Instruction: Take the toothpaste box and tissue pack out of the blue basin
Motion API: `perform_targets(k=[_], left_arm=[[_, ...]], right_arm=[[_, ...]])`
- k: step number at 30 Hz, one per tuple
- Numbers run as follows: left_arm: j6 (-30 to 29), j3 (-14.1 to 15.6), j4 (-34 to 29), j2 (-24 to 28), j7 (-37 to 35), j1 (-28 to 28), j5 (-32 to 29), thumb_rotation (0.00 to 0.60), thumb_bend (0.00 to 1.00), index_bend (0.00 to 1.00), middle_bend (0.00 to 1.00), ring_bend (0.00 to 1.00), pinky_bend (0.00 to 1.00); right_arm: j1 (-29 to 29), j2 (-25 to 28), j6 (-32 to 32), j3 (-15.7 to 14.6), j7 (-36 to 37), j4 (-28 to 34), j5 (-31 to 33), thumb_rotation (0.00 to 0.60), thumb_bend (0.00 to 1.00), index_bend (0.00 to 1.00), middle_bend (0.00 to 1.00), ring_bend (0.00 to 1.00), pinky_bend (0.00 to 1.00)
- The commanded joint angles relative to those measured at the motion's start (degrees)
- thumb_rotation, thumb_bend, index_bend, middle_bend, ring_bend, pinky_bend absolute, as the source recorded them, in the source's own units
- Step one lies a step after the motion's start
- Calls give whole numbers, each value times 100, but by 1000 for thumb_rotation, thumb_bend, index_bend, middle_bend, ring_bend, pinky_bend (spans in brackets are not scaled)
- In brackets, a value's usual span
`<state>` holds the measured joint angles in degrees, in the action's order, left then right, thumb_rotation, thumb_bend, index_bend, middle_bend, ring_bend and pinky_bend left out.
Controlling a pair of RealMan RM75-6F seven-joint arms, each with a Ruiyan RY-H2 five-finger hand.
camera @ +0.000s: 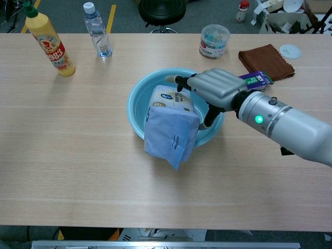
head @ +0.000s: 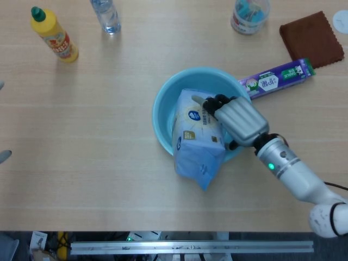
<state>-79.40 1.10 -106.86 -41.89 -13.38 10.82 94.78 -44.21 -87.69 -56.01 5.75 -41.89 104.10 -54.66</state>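
Right hand (head: 235, 118) lay open, fingers on tissue pack (head: 198, 138) in blue basin (head: 165, 103). Head view alone showed left-hand fingertip (head: 3, 156); grip indeterminable.
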Motion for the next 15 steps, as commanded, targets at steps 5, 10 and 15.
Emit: perform_targets(k=[5, 10, 15], left_arm=[[-46, 4, -22, 39, 25, -30, 0, 600, 104, 0, 0, 0, 154], [-60, -5, -37, 54, 54, -37, -18, 600, 104, 0, 0, 0, 154], [-56, -18, -36, 47, 77, -36, -47, 600, 104, 0, 0, 0, 154]], right_arm=[[-306, -679, -306, 244, -285, -347, 274, 600, 34, 13, 247, 215, 461], [-523, -1069, -471, 432, -491, -606, 445, 600, 34, 12, 247, 215, 461], [-674, -1324, -565, 626, -515, -805, 614, 600, 34, 12, 249, 215, 461]])
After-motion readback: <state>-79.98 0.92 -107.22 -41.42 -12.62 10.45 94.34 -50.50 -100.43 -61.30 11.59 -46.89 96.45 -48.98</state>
